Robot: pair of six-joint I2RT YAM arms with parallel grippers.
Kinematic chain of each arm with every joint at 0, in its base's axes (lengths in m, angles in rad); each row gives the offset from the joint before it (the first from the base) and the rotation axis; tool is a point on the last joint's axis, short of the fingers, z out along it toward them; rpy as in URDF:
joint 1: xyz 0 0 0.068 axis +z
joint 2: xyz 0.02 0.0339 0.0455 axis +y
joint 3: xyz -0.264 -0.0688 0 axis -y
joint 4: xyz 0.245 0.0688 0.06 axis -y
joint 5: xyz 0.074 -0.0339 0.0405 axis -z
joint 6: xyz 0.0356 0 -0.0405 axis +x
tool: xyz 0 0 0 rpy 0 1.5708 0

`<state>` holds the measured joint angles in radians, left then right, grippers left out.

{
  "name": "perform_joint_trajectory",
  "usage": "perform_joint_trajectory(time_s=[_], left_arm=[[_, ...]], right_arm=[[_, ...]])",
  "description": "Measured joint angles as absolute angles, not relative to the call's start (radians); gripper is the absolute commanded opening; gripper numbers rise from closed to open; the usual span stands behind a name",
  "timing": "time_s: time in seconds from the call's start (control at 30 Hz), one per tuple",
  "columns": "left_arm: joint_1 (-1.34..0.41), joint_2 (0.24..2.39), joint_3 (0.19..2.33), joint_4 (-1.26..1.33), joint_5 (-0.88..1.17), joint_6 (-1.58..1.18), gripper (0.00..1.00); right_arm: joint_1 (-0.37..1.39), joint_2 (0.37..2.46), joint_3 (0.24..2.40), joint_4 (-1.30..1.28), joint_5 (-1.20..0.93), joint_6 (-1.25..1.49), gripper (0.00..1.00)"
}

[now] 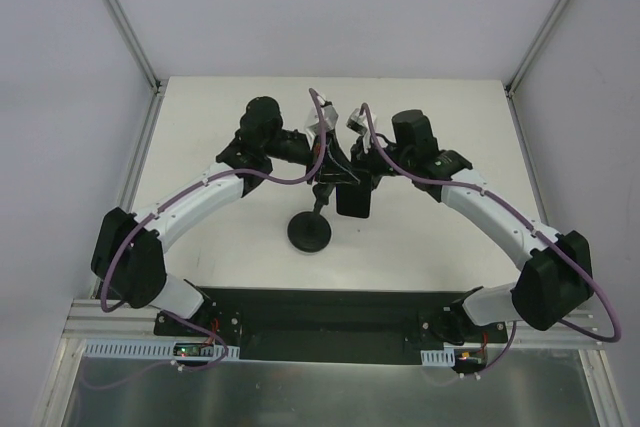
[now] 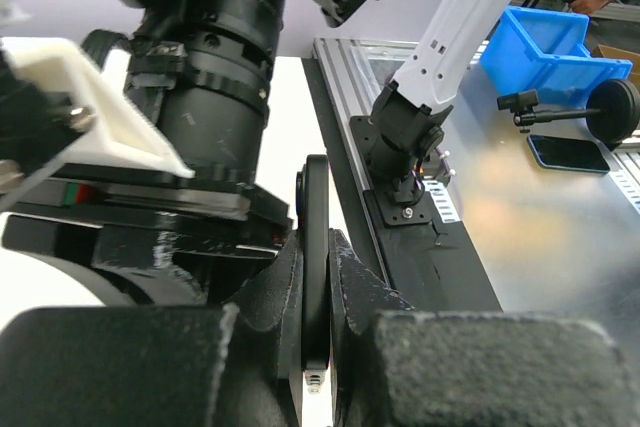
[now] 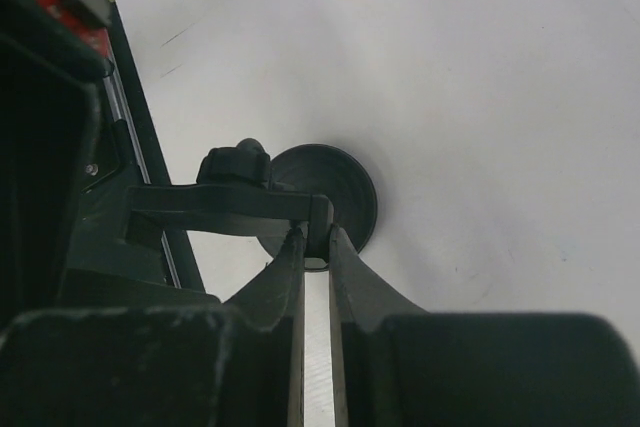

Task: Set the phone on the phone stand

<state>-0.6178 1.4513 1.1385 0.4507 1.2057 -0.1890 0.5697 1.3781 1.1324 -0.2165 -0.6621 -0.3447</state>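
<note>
The phone stand's round disc base (image 1: 310, 232) sits on the white table (image 1: 200, 137) near the middle, with its thin stem rising toward the grippers. My right gripper (image 3: 318, 235) is shut on the end of the stand's holder bar (image 3: 225, 207), with the disc base (image 3: 335, 197) behind it. My left gripper (image 2: 316, 277) is shut on the phone (image 2: 315, 237), seen edge-on between the fingers. In the top view the phone (image 1: 355, 202) hangs upright just right of the stem, between the left gripper (image 1: 345, 183) and the right gripper (image 1: 325, 187), which meet above the stand.
The right arm's base (image 2: 405, 142) and the black mounting rail (image 1: 320, 317) run along the near table edge. A blue bin (image 2: 545, 42), a second stand (image 2: 600, 112) and a second phone (image 2: 568, 152) lie on the metal bench beyond. Frame posts (image 1: 120, 17) stand at the back corners.
</note>
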Motion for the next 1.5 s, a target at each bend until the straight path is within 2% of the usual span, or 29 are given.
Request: perform_joint_trajectory(time_s=[0.43,0.93,1.17,1.5], left_arm=[[-0.535,1.486,1.149,0.4,1.222,-0.186,0.0],[-0.536,1.304,1.08,0.165,0.947,-0.07,0.0],[-0.547,1.288,1.081,0.069,0.905,-0.044,0.0],[-0.554,1.273,1.081,0.041,0.865,-0.03,0.0]], right_arm=[[0.559,1.388,1.119,-0.201,-0.677,-0.351,0.0],[0.575,1.346,1.078,-0.134,-0.567,-0.237,0.0],[0.632,1.336,1.067,-0.125,-0.487,-0.212,0.0],[0.639,1.336,1.067,-0.124,-0.477,-0.207,0.01]])
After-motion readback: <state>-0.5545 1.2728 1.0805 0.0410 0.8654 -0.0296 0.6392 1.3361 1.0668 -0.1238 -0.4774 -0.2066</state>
